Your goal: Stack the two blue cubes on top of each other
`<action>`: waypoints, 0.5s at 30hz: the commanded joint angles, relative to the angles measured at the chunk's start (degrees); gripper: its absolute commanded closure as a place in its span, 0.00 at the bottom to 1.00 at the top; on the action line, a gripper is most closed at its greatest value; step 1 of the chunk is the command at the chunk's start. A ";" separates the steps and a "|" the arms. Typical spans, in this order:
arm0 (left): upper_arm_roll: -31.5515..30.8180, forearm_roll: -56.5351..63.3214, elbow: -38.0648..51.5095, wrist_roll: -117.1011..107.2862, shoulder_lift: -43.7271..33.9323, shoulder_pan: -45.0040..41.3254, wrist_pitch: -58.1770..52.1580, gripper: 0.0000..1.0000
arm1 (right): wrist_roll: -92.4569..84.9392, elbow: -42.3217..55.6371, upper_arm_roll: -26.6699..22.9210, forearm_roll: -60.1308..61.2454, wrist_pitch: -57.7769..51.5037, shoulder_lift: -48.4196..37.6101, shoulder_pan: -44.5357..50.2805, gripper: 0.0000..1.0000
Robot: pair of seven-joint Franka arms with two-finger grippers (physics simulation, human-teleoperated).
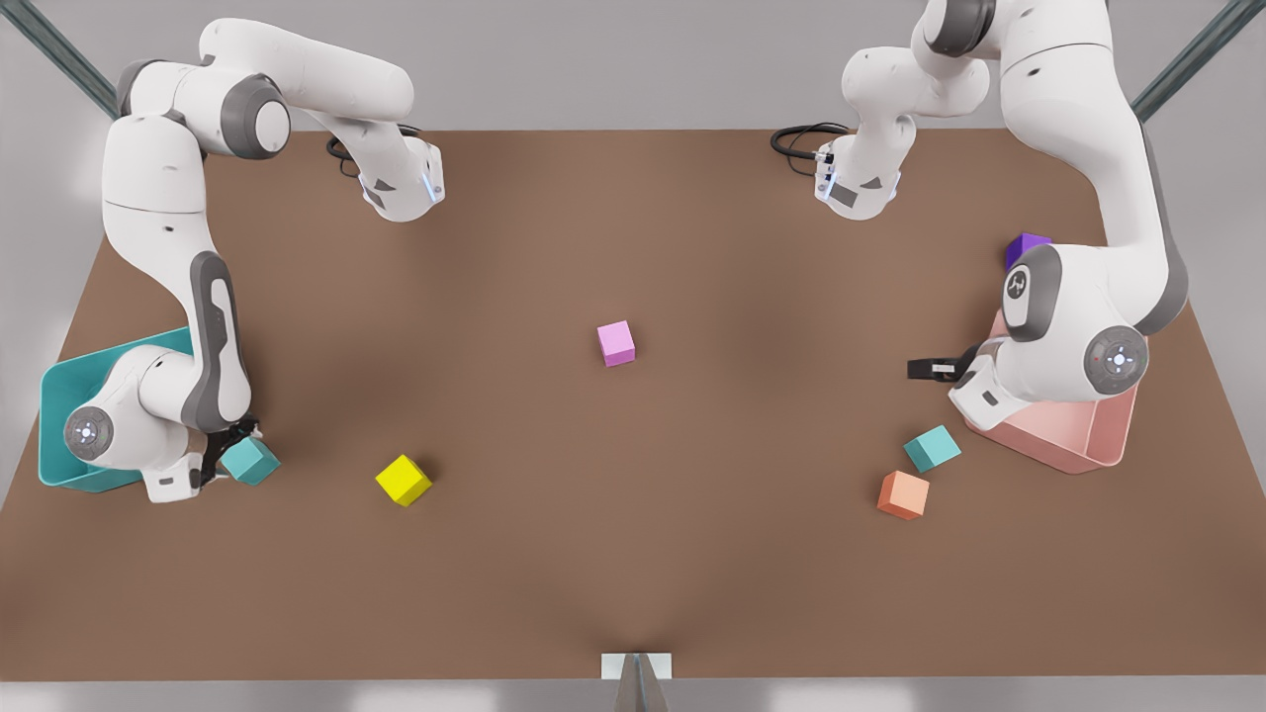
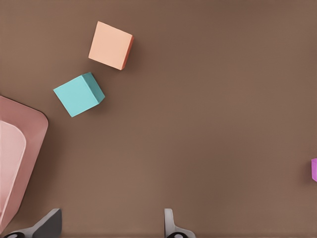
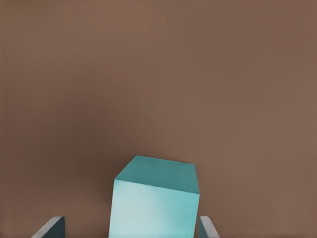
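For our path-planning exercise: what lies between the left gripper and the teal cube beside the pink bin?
Nothing: in the left wrist view, bare brown table separates the open left gripper from that teal cube; the orange cube sits beyond it.

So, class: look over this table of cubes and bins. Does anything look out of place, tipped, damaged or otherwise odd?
Nothing looks damaged or spilled. One blue cube sits between the right end effector's fingers beside the teal bin. The other blue cube lies flat near the pink bin, apart from the orange cube. The left end effector hangs open above.
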 commanded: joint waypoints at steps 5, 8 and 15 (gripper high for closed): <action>0.00 -0.01 0.02 -0.02 -0.01 0.12 -0.02 0.00 | 1.59 0.23 0.05 0.34 0.61 0.48 0.07 0.00; 0.00 0.08 0.02 -0.02 -0.01 0.38 -0.02 0.00 | 1.60 0.32 0.05 0.34 1.40 1.09 0.07 0.00; 0.00 -0.01 0.02 0.07 0.34 0.73 -0.02 0.00 | 1.59 0.32 0.05 0.43 2.28 1.97 -0.19 0.00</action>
